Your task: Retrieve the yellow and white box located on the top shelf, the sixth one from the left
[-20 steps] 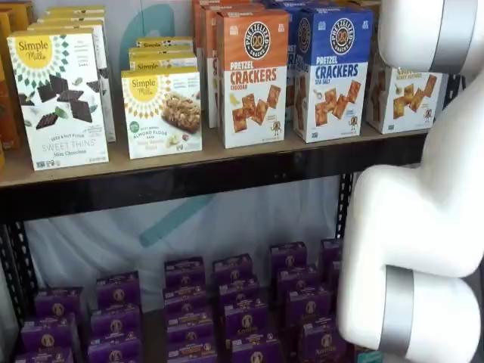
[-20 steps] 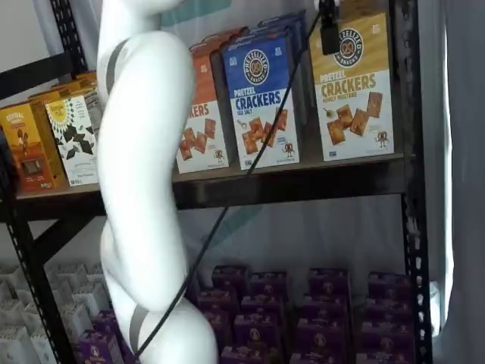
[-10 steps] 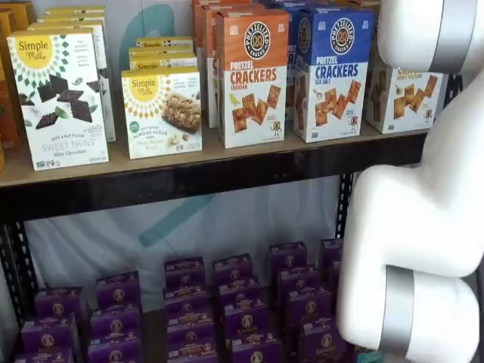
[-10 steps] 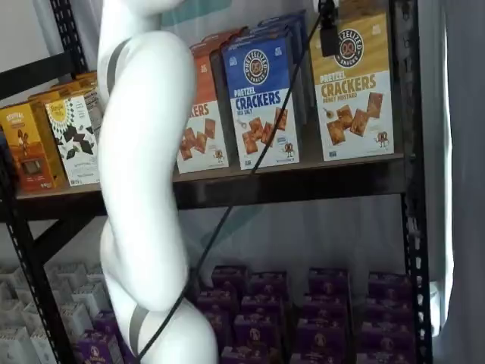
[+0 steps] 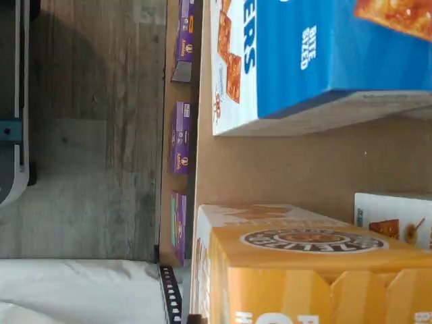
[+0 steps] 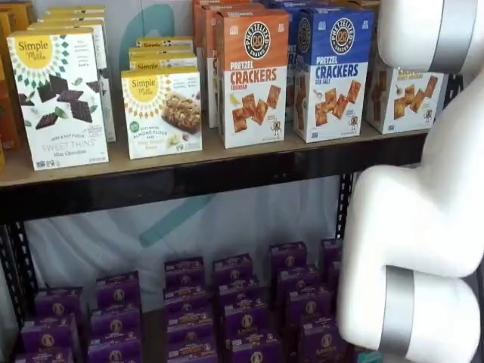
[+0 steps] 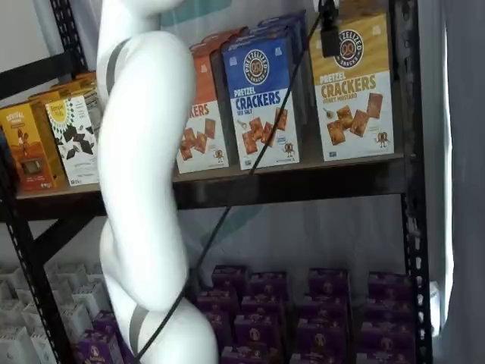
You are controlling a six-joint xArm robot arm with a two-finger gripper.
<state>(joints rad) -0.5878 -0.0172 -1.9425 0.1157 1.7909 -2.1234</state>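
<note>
The yellow and white box [image 7: 355, 98] stands upright at the right end of the top shelf [image 7: 303, 183]. In a shelf view the white arm partly hides the box [image 6: 404, 98]. The wrist view shows its mustard-yellow top [image 5: 304, 270] from close by. Of my gripper [image 7: 329, 34] only a black finger shows, hanging from the view's top edge in front of the box's upper left corner, with a cable beside it. I cannot tell whether it is open or shut, or whether it touches the box.
A blue Pretzel Crackers box [image 7: 261, 98] stands just left of the yellow one, then an orange one [image 6: 253, 76]. Simple Mills boxes [image 6: 60, 98] stand further left. A black upright [image 7: 409, 152] stands right of the yellow box. Purple boxes [image 6: 227, 302] fill the lower level.
The white arm has shifted very slightly. The boxes have not moved.
</note>
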